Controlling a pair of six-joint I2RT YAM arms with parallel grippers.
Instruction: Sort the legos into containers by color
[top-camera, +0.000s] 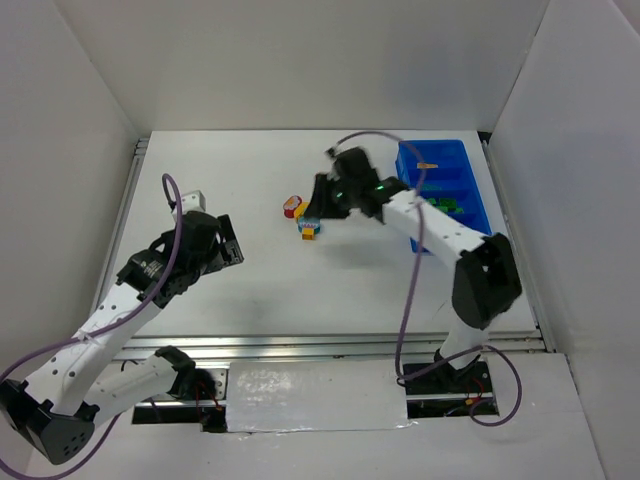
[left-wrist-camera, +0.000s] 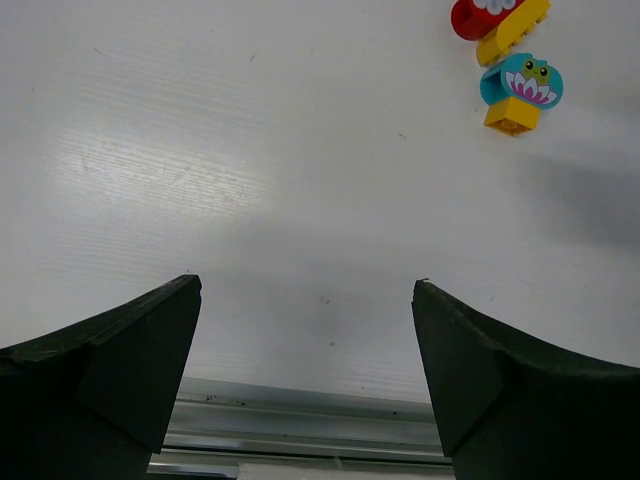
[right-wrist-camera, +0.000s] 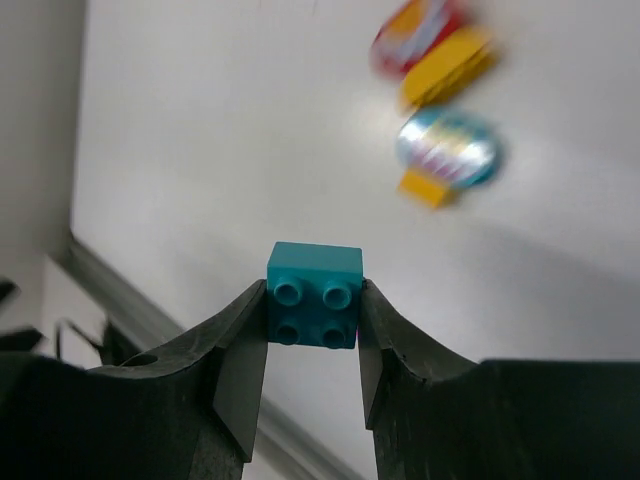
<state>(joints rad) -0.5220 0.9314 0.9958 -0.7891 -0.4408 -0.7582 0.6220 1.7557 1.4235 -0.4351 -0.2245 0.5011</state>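
Right claw (right-wrist-camera: 313, 312) grips teal brick (right-wrist-camera: 314, 290); loose bricks (right-wrist-camera: 447, 148) blurred.

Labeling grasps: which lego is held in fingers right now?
The teal four-stud brick, pinched between the right fingers. The red piece, yellow brick, frog-printed teal piece and small yellow cube all lie on the table.

A: Top cam?
B: Fixed, high behind the bases, looking down on the whole table (top-camera: 300, 300). Far out, with the left gripper (top-camera: 230, 250) and right gripper (top-camera: 318, 205) both in frame.
A: Wrists?
B: Each looks out past its own fingers at the tabletop. On the left, the brick cluster (left-wrist-camera: 510, 70) is well ahead, right of the claw. The right view is closer and blurred, with the teal brick (right-wrist-camera: 314, 295) between its fingers.
A: Overlap?
B: That cluster, in all three.
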